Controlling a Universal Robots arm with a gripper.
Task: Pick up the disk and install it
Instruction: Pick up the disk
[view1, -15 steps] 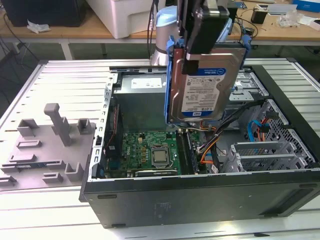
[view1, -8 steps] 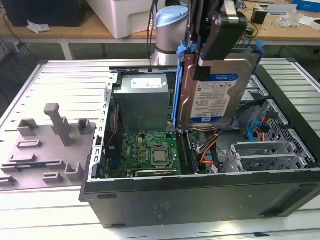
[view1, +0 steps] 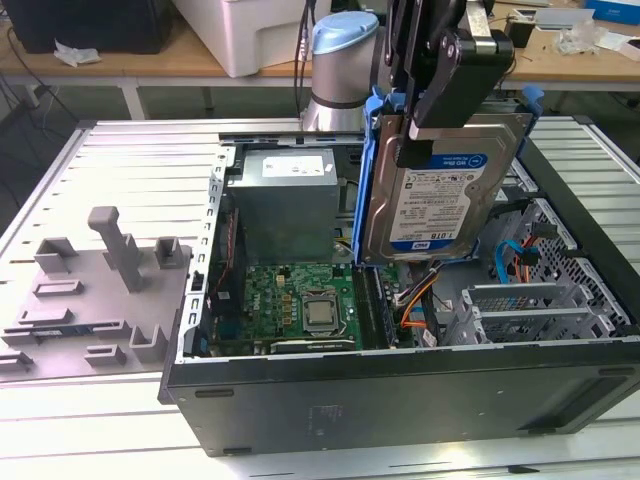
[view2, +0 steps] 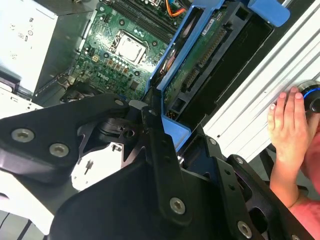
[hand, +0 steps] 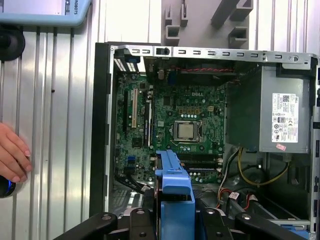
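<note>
Slatted alu table (view1: 130, 160) w/ open PC case (view1: 400, 400) & grey fixture (view1: 110, 290) beside it.

My arm (view1: 338, 70) stands at the far side of the scene, base joint upright. The end effector (view1: 420, 140) points down and is held high. Its black fingers (view1: 445, 80) are clamped on the top edge of the disk (view1: 440, 205), which hangs upright. In the second wrist view the fingers (view2: 155, 145) pinch both sides.
</note>
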